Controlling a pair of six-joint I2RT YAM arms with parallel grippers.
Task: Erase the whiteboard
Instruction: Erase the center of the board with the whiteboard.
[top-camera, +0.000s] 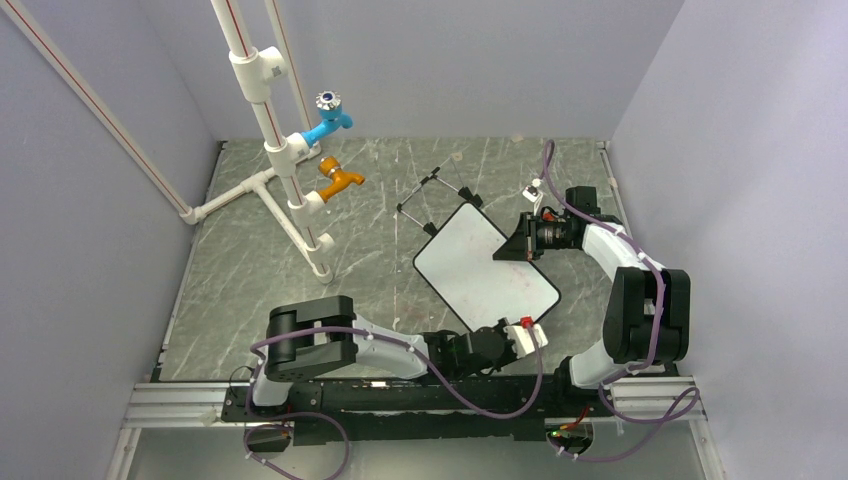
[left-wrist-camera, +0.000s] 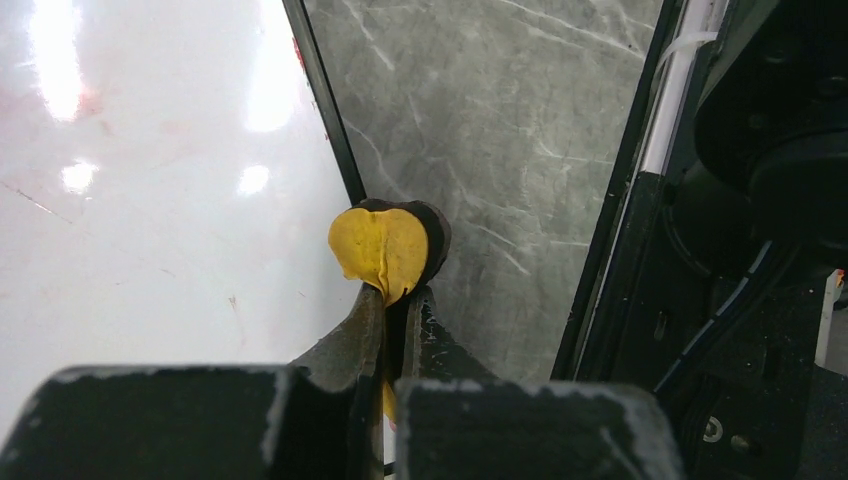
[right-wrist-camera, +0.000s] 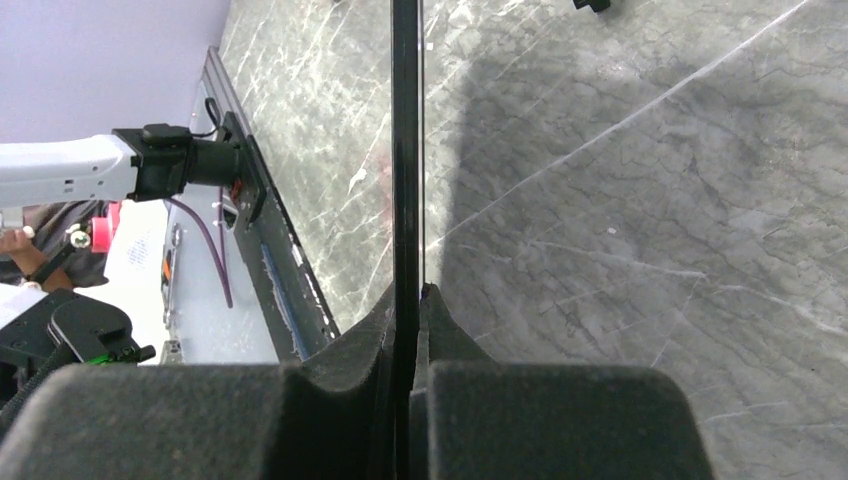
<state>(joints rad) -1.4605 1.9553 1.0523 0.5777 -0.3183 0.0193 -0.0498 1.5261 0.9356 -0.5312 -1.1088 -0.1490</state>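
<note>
The whiteboard lies tilted over the middle of the table, its face white in the top view. Its black wire easel feet stick out behind it. My right gripper is shut on the board's far right edge; in the right wrist view the board's frame runs edge-on between the jaws of that gripper. My left gripper is shut on a small yellow-black eraser, which sits at the board's near edge. The board's surface shows only faint red smudges.
A white pipe stand with a blue tap and an orange tap stands at the back left. Grey walls close in on three sides. The arms' base rail runs along the near edge.
</note>
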